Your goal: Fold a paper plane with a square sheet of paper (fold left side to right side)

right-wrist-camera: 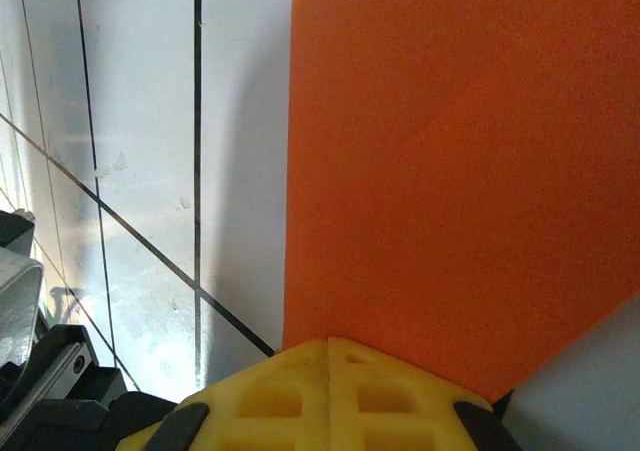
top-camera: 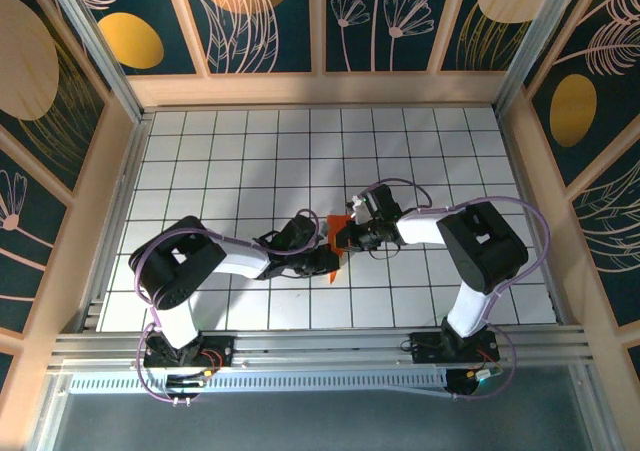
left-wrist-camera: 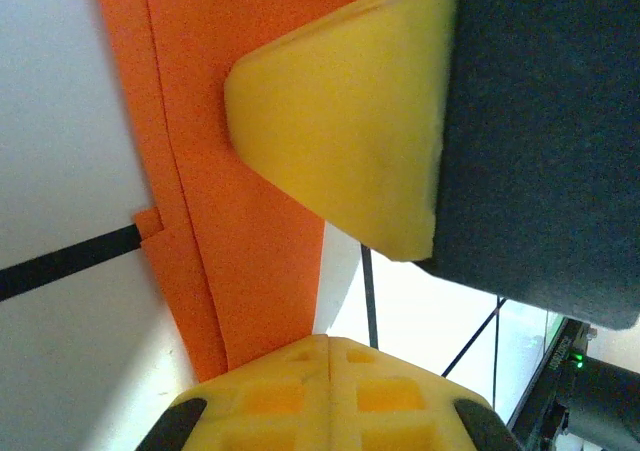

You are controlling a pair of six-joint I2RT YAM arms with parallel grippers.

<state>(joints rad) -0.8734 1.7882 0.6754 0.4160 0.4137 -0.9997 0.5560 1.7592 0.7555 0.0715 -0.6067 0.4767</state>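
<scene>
The orange sheet of paper [top-camera: 338, 223] lies folded on the white tiled floor mid-table, mostly covered by the two grippers that meet over it. In the left wrist view the paper [left-wrist-camera: 250, 171] shows stacked layers with stepped edges. My left gripper [left-wrist-camera: 330, 343] [top-camera: 328, 261] is shut, its tips resting at the paper's near end with nothing visible between them. My right gripper [top-camera: 345, 239] is seen from the left wrist as a yellow fingertip [left-wrist-camera: 350, 121] over the paper. In the right wrist view the right gripper [right-wrist-camera: 328, 343] is shut, tips at the edge of the paper [right-wrist-camera: 450, 171], which carries a faint diagonal crease.
White tiled floor [top-camera: 250, 151] stretches around the paper on all sides. Wooden walls [top-camera: 115, 171] enclose it left, right and back. An aluminium rail [top-camera: 320, 346] with the arm bases runs along the near edge.
</scene>
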